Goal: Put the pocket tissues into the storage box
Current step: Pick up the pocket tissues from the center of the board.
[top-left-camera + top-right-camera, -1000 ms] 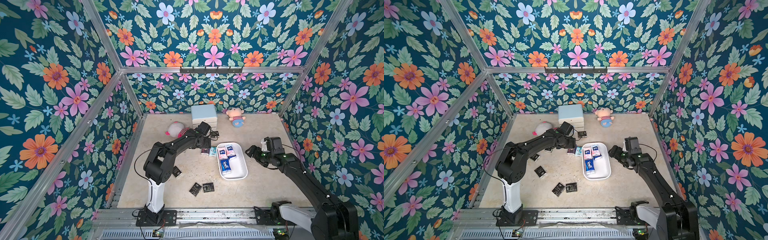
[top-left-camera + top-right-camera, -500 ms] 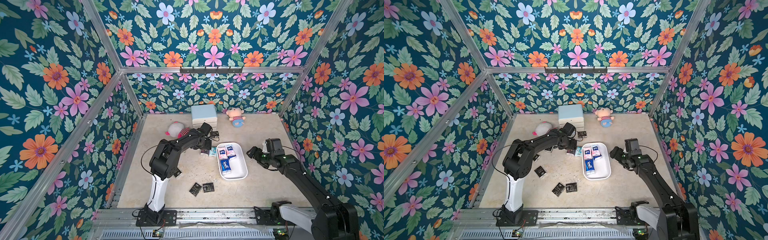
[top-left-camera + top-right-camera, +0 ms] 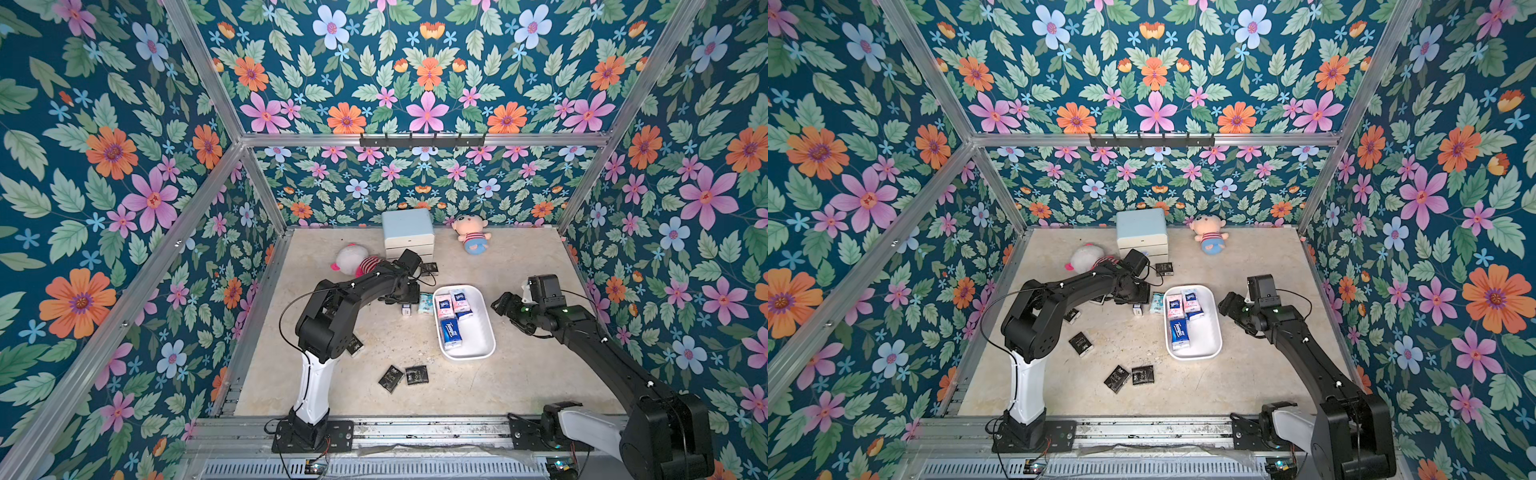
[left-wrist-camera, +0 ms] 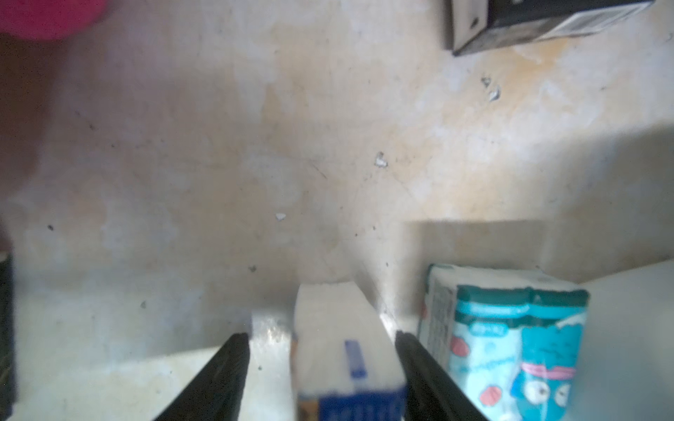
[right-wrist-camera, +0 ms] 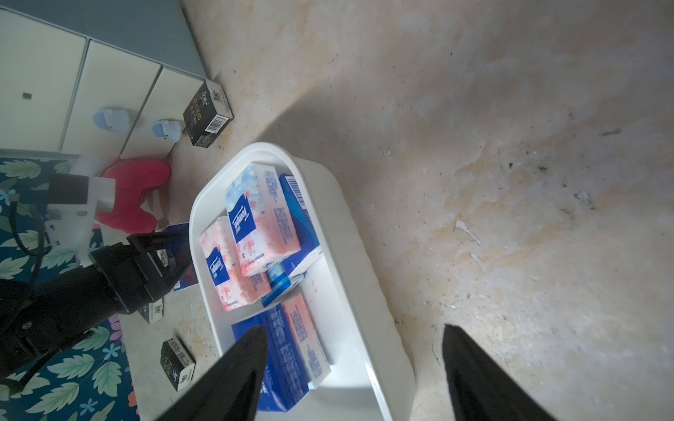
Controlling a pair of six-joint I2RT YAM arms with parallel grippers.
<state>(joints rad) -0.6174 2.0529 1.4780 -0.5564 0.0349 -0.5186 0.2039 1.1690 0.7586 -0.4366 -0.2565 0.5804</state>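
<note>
At the centre of the frame in both top views, the black left gripper (image 4: pixel 322 335) stands low over the beige tabletop (image 3: pixel 519 374). Its jaws are partway apart astride a white-and-blue plastic-wrapped pocket tissue packet (image 4: pixel 339 328) balanced on a narrow edge. One finger sits close against the wrapper and the other is clear of it, so nothing is gripped yet.

Just right of it lies a light-blue patterned packet (image 3: pixel 424 303). Next comes the white shallow plastic storage box (image 3: pixel 473 345), which holds two pink packets (image 3: pixel 444 304) and dark blue packets (image 3: pixel 451 332), some leaning on each other. The right gripper (image 3: pixel 500 306) hangs empty at the box's right side, jaws wide. Black packets (image 3: pixel 390 378) lie scattered at lower centre.

The risks, by the look of it: an uneven squeeze could topple or twist the upright packet, the close finger could snag the light-blue neighbour, and a low carry could clip the box's rim.
</note>
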